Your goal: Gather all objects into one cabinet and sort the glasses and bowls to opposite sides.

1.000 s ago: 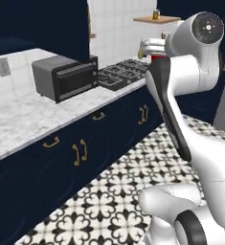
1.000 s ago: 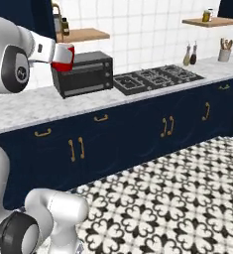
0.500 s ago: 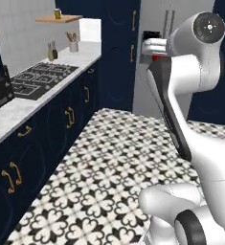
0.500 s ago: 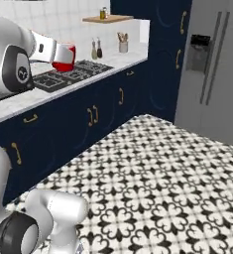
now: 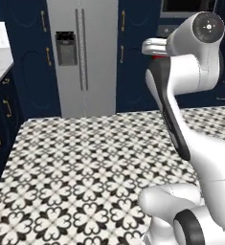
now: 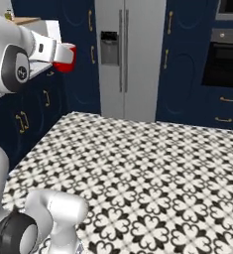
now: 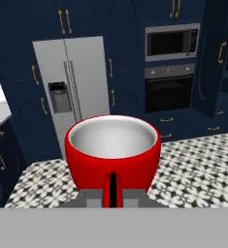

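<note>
I've got the gripper (image 7: 112,193) pinching the red cup (image 7: 113,154) by its handle; light, rigid, probably slippery.

Light is even and fairly bright throughout, flat as in a rendered scene, with no visible lamp. The steel refrigerator (image 5: 82,57) takes a soft, dull sheen without hard glare. On either side of the refrigerator the navy cabinet fronts (image 6: 185,59) fall so dark that their oval panels barely read. The patterned floor (image 6: 152,168) below the refrigerator is evenly lit and carries almost no cast shadow. All three views are soft and low in detail. The red cup (image 7: 113,154) shows a pale, smoothly shaded interior.
</note>
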Robot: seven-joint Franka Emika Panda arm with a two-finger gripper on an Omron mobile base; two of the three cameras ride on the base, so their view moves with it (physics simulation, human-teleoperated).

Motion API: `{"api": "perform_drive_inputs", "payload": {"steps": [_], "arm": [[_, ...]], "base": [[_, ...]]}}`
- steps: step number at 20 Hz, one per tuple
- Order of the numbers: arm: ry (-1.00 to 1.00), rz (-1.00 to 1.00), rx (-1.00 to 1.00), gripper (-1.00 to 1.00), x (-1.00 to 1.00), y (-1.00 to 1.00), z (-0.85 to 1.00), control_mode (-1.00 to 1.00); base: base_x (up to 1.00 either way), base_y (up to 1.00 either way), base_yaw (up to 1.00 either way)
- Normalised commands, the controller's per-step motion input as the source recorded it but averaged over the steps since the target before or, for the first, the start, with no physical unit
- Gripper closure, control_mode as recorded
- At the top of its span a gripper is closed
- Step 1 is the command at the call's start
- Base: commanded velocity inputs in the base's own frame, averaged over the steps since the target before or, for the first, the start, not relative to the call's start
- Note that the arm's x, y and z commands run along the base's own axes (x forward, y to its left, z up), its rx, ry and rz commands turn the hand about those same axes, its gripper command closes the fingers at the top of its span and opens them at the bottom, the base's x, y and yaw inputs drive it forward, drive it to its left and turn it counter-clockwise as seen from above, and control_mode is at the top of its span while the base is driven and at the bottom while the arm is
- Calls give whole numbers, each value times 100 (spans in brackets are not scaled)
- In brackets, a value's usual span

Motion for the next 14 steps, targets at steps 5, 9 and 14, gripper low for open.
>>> {"api": "perform_drive_inputs", "payload": {"steps": [5,9,14], "arm": [[0,0,0,100,0,0,0,100],[0,0,0,100,0,0,0,100],[0,0,0,100,0,0,0,100]], "base": [[1,-98,-1],[11,-100,7],[19,-91,-1]]}}
